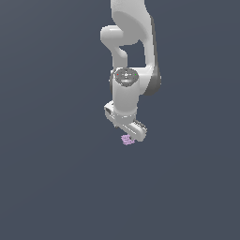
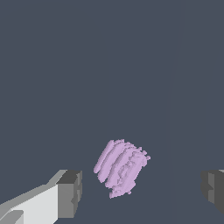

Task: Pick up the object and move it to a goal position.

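plain slate-grey ground, no writing anywhere; the fingers (image 2: 142, 190) stand wide apart around the ridged lilac object (image 2: 121, 167).

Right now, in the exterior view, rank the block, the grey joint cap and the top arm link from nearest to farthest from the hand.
1. Block: just under the open hand.
2. Grey joint cap: above the hand, mid-arm.
3. Top arm link: at the view's upper edge.

A bare simulated scene: flat, uniform slate-grey backdrop (image 1: 47, 187) with no furniture or walls visible.
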You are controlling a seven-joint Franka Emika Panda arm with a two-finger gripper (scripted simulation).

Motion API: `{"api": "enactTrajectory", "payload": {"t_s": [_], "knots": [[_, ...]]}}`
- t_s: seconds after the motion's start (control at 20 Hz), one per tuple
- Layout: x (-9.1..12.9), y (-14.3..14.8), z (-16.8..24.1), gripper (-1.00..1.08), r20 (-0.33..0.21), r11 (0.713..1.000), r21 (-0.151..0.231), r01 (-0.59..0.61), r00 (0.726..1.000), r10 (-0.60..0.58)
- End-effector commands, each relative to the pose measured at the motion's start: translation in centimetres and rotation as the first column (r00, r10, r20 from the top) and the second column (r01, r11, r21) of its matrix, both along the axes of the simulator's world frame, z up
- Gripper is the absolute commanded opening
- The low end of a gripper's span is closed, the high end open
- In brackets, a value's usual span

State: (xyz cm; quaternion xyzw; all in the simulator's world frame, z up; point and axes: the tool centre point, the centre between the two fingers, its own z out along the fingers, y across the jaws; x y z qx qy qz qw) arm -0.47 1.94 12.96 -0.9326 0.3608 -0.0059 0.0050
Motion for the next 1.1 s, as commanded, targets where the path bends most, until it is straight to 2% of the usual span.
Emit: {"api": "enactTrajectory", "payload": {"t_s": [0.0,0.25,0.6,1.05], "knots": [[-0.2,0.3,-0.5,1.00,-0.002,0.998,0.001,0.066,0.998,-0.066],[-0.7,1.0,-1.4,1.00,-0.007,0.981,0.001,0.193,0.981,-0.193],[-1.3,1.8,-2.6,1.00,-0.012,0.936,-0.001,0.352,0.936,-0.352],[-1.8,2.3,-3.5,1.00,-0.014,0.885,-0.004,0.466,0.885,-0.466]]}}
